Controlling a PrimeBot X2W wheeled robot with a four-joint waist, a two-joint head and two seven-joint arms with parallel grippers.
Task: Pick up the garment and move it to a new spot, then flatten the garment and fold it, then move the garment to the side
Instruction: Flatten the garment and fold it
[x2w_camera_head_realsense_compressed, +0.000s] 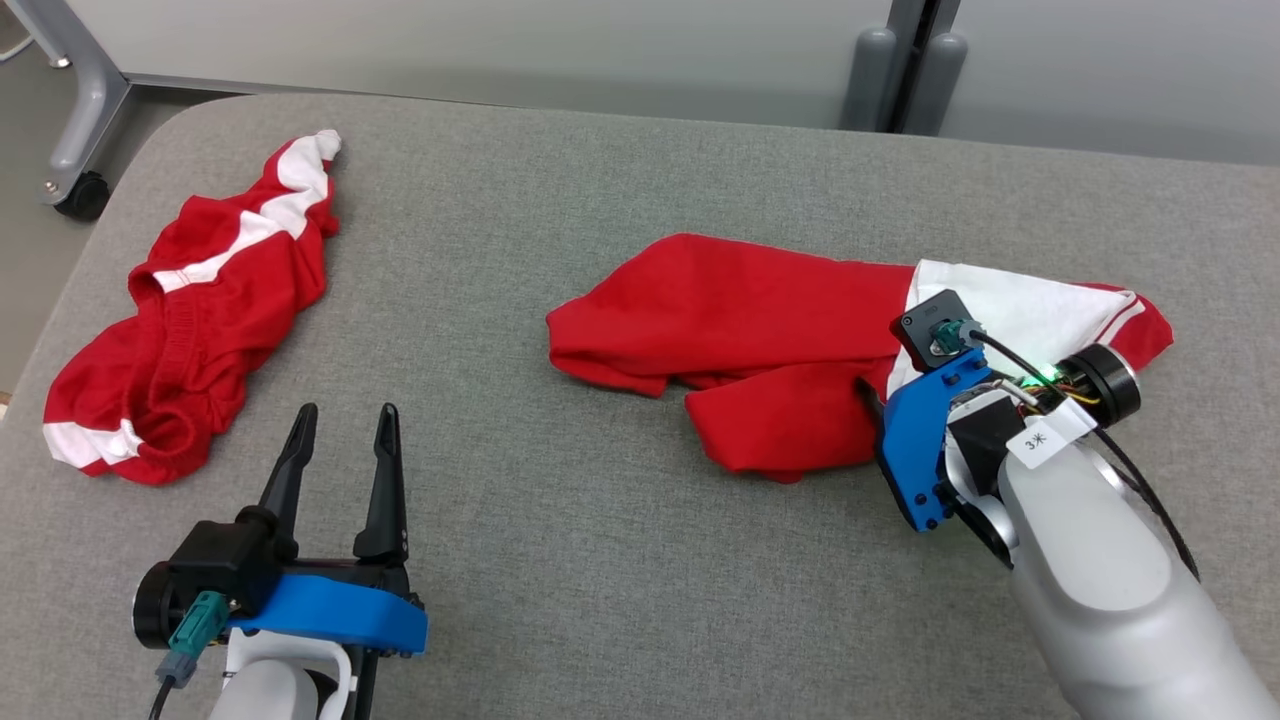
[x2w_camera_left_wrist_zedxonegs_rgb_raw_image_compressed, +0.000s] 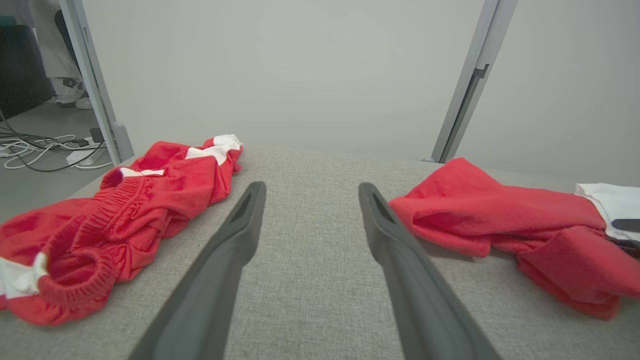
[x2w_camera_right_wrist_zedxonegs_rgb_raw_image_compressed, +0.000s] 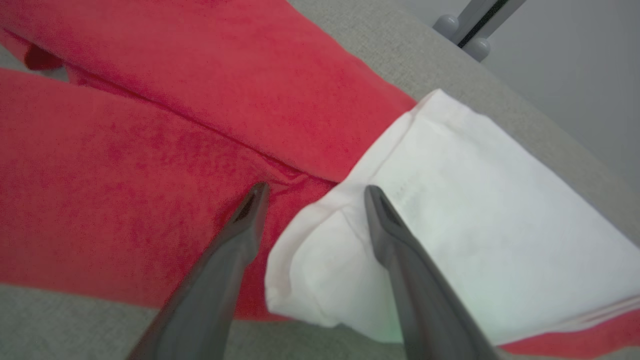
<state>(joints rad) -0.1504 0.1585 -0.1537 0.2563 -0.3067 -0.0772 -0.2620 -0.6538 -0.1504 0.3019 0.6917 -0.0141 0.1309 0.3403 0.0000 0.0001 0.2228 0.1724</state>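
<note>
Closest to the head camera, the left gripper (x2w_camera_head_realsense_compressed: 348, 410) hovers over the grey fabric-covered table (x2w_camera_head_realsense_compressed: 620, 580), its two dark fingers spread wide and empty. The right gripper (x2w_camera_right_wrist_zedxonegs_rgb_raw_image_compressed: 316, 187) hangs over the crumpled red cloth garment with a white panel (x2w_camera_head_realsense_compressed: 760, 320), fingers likewise spread, straddling the seam where red meets white; whether the tips touch cloth I cannot tell. That garment lies right of the table's centre, bunched and doubled over itself. A rumpled red-and-white pair of shorts with an elastic waistband (x2w_camera_head_realsense_compressed: 190, 330) lies near the left edge. I judge the task barely begun: nothing is lifted, and moving, flattening, folding and setting aside are all left.
</note>
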